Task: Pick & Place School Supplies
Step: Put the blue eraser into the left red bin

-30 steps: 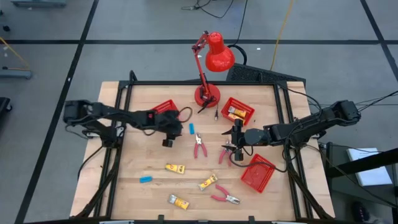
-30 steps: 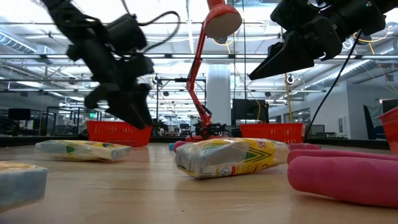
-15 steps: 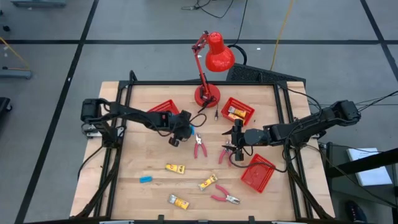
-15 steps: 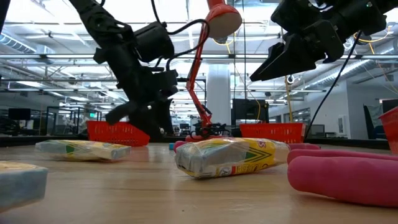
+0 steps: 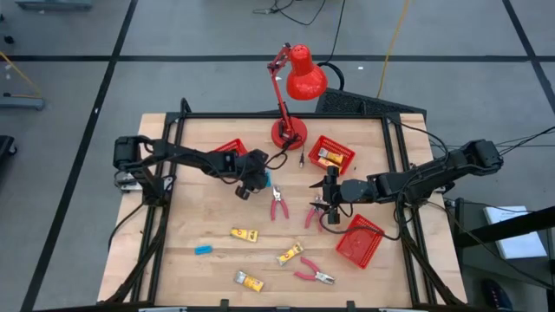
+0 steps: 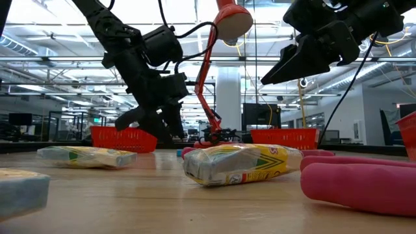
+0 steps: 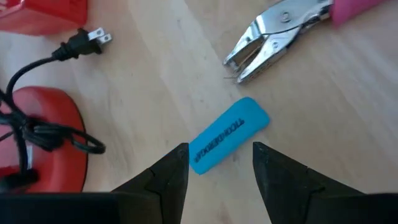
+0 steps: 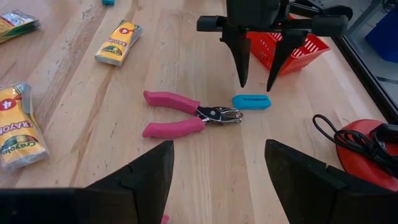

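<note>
My left hand [image 8: 255, 53] hovers over the blue block [image 7: 227, 134], fingers [image 7: 166, 175] apart, one each side, not touching it. Block lies flat on counter [image 5: 208, 221], directly below hand. Pink-handled pliers [image 8: 185, 115] just beside block, jaws pointing at it. Lamp base [image 7: 37, 134] w/ cord on hand's other side. My right hand [image 5: 327, 198] waits apart & empty, above a second pliers [image 5: 312, 216].

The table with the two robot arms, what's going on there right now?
The left gripper hangs open just above a light-blue block near the red lamp's base, lined up to grab it. The right gripper waits open over pink-handled pliers mid-table, holding nothing. Crayon packets and more pliers lie scattered, not yet in the red baskets.
</note>
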`<act>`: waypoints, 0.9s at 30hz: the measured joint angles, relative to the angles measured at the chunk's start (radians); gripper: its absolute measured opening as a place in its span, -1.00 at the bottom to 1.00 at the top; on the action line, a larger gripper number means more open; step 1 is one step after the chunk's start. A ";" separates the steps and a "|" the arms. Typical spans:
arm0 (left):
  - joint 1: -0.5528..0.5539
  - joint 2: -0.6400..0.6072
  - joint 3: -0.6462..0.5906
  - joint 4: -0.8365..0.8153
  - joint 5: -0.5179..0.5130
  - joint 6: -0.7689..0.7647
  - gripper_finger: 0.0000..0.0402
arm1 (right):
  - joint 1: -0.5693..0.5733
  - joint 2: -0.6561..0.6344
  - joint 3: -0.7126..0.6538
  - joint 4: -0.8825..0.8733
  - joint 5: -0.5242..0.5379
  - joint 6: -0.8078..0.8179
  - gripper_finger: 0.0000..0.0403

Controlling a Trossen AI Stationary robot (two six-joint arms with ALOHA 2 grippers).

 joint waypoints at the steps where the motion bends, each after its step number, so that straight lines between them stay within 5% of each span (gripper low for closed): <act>1: 0.001 0.007 0.000 0.011 0.003 0.011 -0.10 | 0.000 0.000 0.000 0.000 0.000 0.000 0.20; 27: 0.022 0.096 0.024 0.065 -0.013 0.100 0.01 | 0.000 0.000 0.000 0.013 0.000 -0.004 0.20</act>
